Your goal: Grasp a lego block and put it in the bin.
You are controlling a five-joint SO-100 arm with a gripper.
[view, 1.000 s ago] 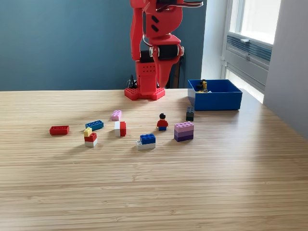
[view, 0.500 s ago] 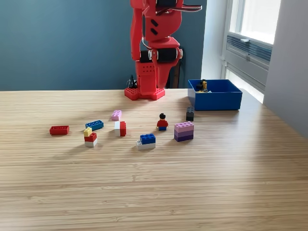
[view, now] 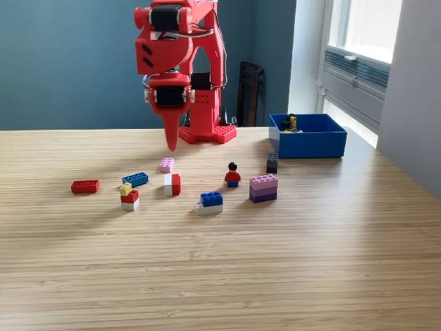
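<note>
Several lego pieces lie across the wooden table in the exterior view: a pink brick (view: 167, 165), a white-and-red block (view: 172, 184), a teal brick (view: 135, 179), a red brick (view: 85, 186), a yellow-red-white stack (view: 129, 196), a blue-on-white block (view: 209, 202), a minifigure (view: 233, 175), a purple-pink stack (view: 263, 187) and a black brick (view: 272, 163). The blue bin (view: 310, 147) stands at the back right with a black and yellow piece (view: 290, 123) inside. My red gripper (view: 171, 143) points straight down, shut and holding nothing, just above and behind the pink brick.
The arm's red base (view: 205, 131) sits at the table's back edge, left of the bin. A window and a grey wall close off the exterior view's right. Bare wood fills the near half of the table.
The arm has swung from above its base toward the exterior view's left and lowered, so the gripper tip now hangs over the pink brick. No lego piece has moved.
</note>
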